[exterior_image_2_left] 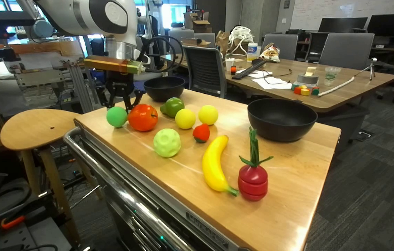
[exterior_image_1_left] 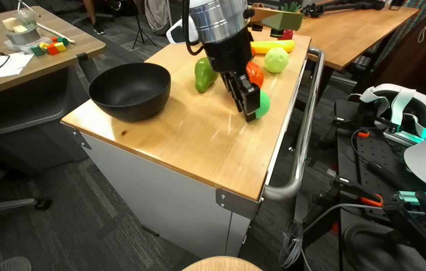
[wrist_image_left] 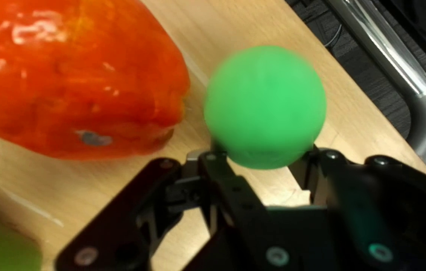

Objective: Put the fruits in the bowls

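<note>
Two bowls (exterior_image_2_left: 282, 127) stand along the far edge of one table (exterior_image_2_left: 287, 212) in an exterior view. Before them lie one avocado (exterior_image_2_left: 175, 107), one tomato (exterior_image_2_left: 143, 118), two yellow balls (exterior_image_2_left: 185, 119), one strawberry (exterior_image_2_left: 201, 132), one lime ball (exterior_image_2_left: 167, 143), one banana (exterior_image_2_left: 213, 164), one leafy red piece (exterior_image_2_left: 253, 182) and one green ball (exterior_image_2_left: 117, 116): nine in all. One gripper (wrist_image_left: 264, 149) has its jaws apart, the green ball between them; whether they pinch it I can't make out.

Looking across the table (exterior_image_2_left: 284, 216) from the rail (exterior_image_1_left: 305, 139), I see the ball (exterior_image_2_left: 116, 116) left of the tomato (exterior_image_2_left: 143, 118), the banana (exterior_image_2_left: 213, 164) left of the radish (exterior_image_2_left: 253, 183), one bowl (exterior_image_2_left: 282, 130) behind the radish and another bowl (exterior_image_2_left: 158, 94) behind the avocado (exterior_image_2_left: 174, 107)
</note>
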Available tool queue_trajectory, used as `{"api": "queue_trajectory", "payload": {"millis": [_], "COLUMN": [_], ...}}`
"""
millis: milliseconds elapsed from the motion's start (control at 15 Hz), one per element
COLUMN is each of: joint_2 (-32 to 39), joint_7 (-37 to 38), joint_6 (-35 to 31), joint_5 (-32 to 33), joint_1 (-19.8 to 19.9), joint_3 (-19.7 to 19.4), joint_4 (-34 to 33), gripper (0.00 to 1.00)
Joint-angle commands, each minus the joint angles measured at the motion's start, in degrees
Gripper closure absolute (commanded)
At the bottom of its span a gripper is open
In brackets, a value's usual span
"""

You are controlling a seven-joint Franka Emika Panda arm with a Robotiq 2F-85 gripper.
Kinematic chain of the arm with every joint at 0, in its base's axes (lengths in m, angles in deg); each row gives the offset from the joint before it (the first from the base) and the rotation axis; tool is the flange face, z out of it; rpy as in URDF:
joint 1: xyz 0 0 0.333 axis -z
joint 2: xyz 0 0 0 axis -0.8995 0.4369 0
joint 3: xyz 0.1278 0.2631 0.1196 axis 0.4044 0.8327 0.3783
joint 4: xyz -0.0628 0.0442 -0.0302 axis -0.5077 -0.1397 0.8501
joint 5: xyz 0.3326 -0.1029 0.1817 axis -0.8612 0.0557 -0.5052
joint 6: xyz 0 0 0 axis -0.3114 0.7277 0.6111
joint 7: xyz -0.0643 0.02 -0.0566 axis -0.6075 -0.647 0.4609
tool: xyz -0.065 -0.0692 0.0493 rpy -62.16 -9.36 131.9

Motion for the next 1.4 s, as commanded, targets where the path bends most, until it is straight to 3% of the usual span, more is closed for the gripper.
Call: {"api": "queue_trajectory", "payload": {"millis": [0,400,600,933,1267,1333], "joint_2": [-0.48,-3.91,-4.82,2.72,12.90,13.86], "joint_7": [0.60,-4.09,-9.37,-16.82,-19.64,-20.03], "joint_6": [1.61,-2.12,-5.65,-19.72,-23.35,-22.56], "joint_5": [-0.07,-0.69,-7.41,-15.75,-16.89,-16.83], "joint_1": [-0.35,0.66,2.38,4.25,5.40,5.71], "joint_3": [-0.03,-0.21,-0.60,-1.28,0.87,1.48], "joint_4": [-2.99,-7.46,-11.18,-18.98,-25.40,-26.04], "gripper": [0.84,0.84,0.84,0.84,0.84,0.67]}}
